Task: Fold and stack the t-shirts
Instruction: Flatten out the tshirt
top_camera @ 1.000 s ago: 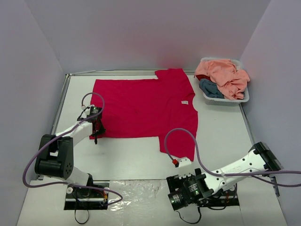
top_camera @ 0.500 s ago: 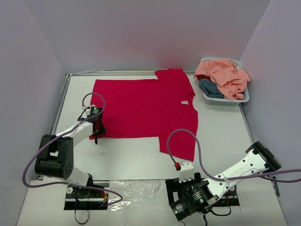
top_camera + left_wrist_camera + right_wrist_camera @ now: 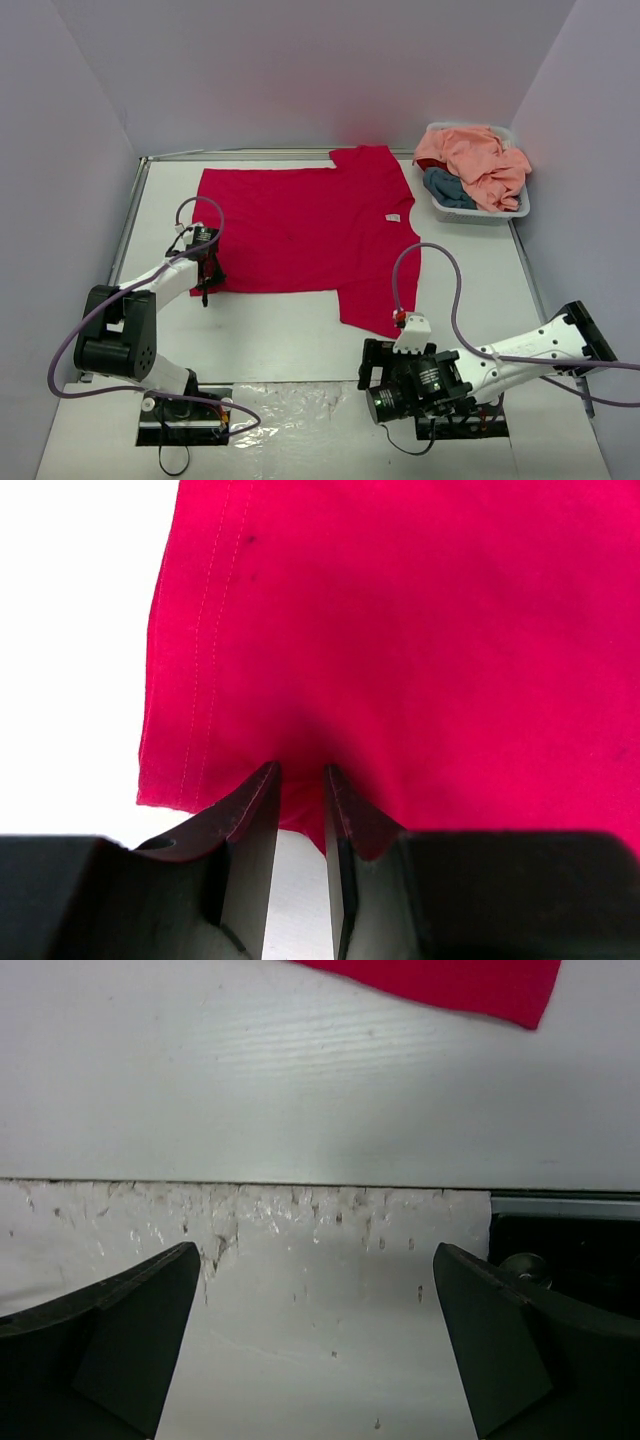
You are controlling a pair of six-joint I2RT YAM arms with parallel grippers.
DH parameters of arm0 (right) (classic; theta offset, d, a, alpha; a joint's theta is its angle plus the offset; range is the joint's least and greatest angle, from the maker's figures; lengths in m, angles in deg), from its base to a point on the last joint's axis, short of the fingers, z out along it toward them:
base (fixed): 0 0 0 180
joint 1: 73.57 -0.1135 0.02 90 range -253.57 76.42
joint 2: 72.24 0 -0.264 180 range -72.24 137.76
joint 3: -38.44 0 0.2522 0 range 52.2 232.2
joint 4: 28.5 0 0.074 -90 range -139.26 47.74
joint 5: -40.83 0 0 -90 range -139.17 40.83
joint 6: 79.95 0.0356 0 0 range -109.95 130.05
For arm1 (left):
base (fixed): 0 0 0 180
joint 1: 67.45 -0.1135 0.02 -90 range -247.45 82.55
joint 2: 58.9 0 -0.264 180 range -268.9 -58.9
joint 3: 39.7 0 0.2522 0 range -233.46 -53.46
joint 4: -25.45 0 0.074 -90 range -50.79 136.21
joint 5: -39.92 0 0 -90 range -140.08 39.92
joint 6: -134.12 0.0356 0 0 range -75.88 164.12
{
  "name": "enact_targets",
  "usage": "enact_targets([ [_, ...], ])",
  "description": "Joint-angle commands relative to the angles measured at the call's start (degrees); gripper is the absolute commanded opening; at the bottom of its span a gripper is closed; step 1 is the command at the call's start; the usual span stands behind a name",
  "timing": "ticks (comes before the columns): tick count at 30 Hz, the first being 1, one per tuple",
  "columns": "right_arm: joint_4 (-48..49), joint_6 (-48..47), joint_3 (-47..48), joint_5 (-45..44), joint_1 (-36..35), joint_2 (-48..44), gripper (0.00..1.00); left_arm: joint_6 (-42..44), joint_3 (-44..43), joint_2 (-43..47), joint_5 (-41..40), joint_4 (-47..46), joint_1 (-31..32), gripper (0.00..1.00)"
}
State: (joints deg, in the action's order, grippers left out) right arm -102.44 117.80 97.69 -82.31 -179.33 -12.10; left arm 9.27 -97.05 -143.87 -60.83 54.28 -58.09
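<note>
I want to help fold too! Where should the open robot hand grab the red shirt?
Probably the near sleeve of the red shirt, sliding in low from the near side. That sleeve lies flat with its edge facing the open right gripper, while the left gripper pinches the hem's near corner, so both near corners could lift together.

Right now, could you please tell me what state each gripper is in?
Left gripper: shut on the crimson-red cloth t-shirt, at its edge.
Right gripper: open, empty.

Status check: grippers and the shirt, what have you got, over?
Left gripper shut on red t-shirt at its near-left corner. Right gripper open, empty, over bare table. Shirt spread flat, unfolded. Basket far right, out of the way.
</note>
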Motion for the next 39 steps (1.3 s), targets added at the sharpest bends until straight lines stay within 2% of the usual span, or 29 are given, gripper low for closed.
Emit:
enact_targets([
  [1, -0.81, -3.67, -1.81, -4.38, 5.62, -1.33, 1.00, 0.40, -0.44, 1.74, -0.95, 0.22, 0.48, 0.23],
  [7, 1.12, -10.53, -3.48, -4.21, 16.18, -3.27, 0.99, 0.49, -0.53, 1.74, -0.95, 0.31, 0.48, 0.23],
  [12, 1.73, -14.40, -2.17, -4.21, 24.53, 1.63, 1.00, 0.49, -0.62, 1.74, -0.77, 0.31, 0.48, 0.23],
  [19, 4.37, -13.71, 0.38, -4.91, 28.58, 8.50, 1.00, 0.49, -0.70, 1.91, -0.86, 0.40, 0.48, 0.23],
  [24, 5.51, -11.06, -0.32, -6.76, 29.03, 7.19, 1.00, 0.40, -0.70, 2.00, -0.77, 0.49, 0.48, 0.23],
  [30, 8.50, -14.84, -4.09, -6.50, 34.46, 2.71, 1.00, 0.49, -0.70, 2.00, -0.77, 0.49, 0.48, 0.23],
  [34, 11.14, -18.45, -6.38, -3.25, 39.13, 4.63, 1.00, 0.49, -0.53, 2.35, -0.77, 0.49, 0.57, 0.23],
  [39, 13.60, -20.20, -4.46, -5.43, 39.75, 9.38, 1.00, 0.49, -0.35, 2.44, -0.86, 0.40, 0.57, 0.23],
])
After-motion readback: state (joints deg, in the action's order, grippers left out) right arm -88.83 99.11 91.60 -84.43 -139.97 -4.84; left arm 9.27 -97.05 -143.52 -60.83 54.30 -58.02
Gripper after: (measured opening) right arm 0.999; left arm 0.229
